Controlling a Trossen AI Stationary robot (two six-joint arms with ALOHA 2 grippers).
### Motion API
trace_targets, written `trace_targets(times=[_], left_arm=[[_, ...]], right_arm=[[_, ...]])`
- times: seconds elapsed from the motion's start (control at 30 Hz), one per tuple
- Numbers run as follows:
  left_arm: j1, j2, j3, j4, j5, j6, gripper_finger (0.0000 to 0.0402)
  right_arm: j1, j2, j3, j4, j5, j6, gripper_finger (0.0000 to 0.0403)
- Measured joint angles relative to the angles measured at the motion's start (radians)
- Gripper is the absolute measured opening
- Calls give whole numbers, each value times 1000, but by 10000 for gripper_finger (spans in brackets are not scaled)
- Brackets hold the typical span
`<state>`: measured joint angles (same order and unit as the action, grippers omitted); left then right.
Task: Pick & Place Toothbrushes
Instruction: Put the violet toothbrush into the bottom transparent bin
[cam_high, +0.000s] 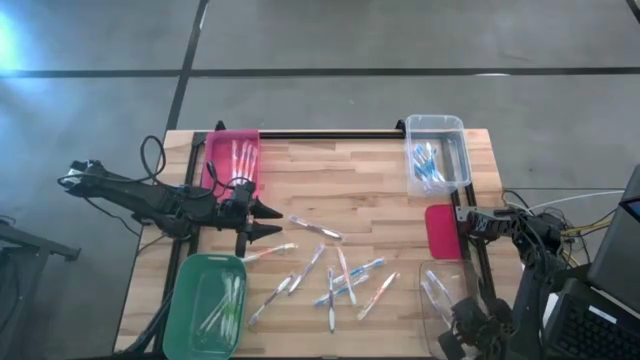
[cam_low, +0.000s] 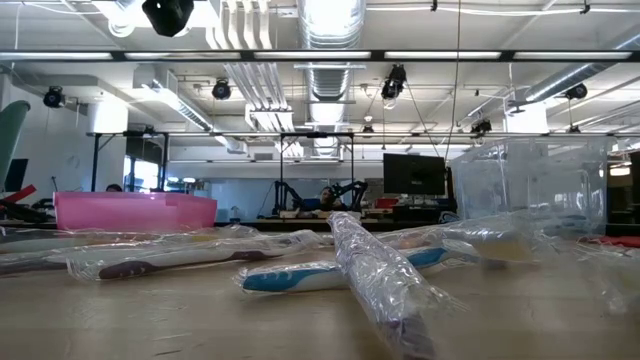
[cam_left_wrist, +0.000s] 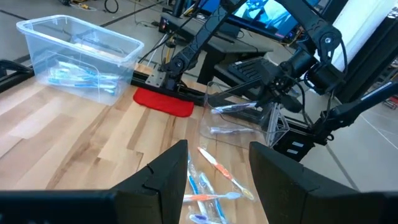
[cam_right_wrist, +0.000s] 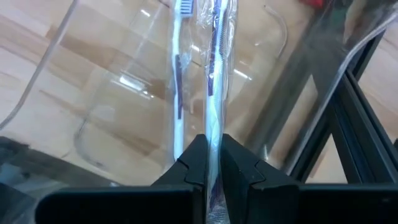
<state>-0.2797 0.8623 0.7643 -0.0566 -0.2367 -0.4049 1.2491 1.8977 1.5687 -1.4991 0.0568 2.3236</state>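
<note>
One wrapped toothbrush (cam_right_wrist: 214, 93) sits clamped in the right gripper (cam_right_wrist: 213, 163) above a clear bin (cam_right_wrist: 124, 81); left gripper (cam_left_wrist: 214, 171) hovers with fingers apart.

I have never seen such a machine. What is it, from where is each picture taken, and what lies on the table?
It is a robot with two dark arms at a wooden table. One picture looks down from above, one looks level across the tabletop, and one comes from each wrist. Wrapped toothbrushes lie loose in the middle. Around them stand a pink bin, a green bin and a clear bin, each with toothbrushes inside. The left gripper hovers open near the pink bin. The right gripper is shut on a wrapped toothbrush above another clear bin.
</note>
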Motion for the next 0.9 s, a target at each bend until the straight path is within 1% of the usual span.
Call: trace_targets(times=[0.2, 0.57, 0.9], left_arm=[[0, 0, 0, 0, 0, -16, 177], [0, 0, 0, -6, 0, -17, 177], [0, 0, 0, -7, 0, -19, 177]], right_arm=[[4, -2, -33, 27, 3, -9, 18], [22, -2, -35, 45, 2, -17, 18], [25, 0, -40, 47, -23, -7, 18]])
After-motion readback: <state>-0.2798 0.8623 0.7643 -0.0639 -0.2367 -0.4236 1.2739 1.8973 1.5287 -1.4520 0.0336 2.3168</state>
